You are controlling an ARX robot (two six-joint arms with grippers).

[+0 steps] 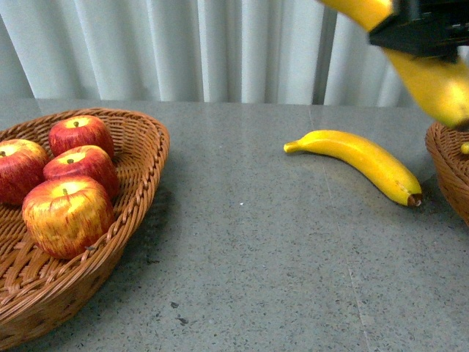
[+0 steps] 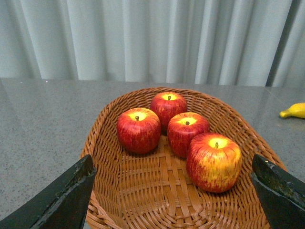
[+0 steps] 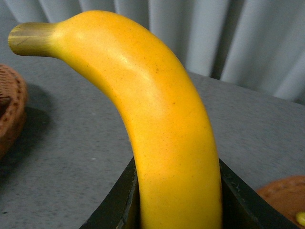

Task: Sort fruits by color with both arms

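Observation:
Several red apples (image 1: 69,213) with yellow streaks lie in the left wicker basket (image 1: 139,169); they also show in the left wrist view (image 2: 213,162). My left gripper (image 2: 174,195) is open and empty, above the near end of that basket (image 2: 143,191). My right gripper (image 1: 425,29), at the top right of the front view, is shut on a yellow banana (image 1: 440,88) held in the air above the table. The held banana (image 3: 162,133) fills the right wrist view, between the black fingers (image 3: 114,205). A second banana (image 1: 363,161) lies on the table.
The grey stone table (image 1: 256,257) stretches between the two baskets. A pale curtain (image 1: 220,44) hangs behind. A bit of yellow fruit (image 1: 464,148) shows inside the right basket. The loose banana's tip shows far off in the left wrist view (image 2: 295,111).

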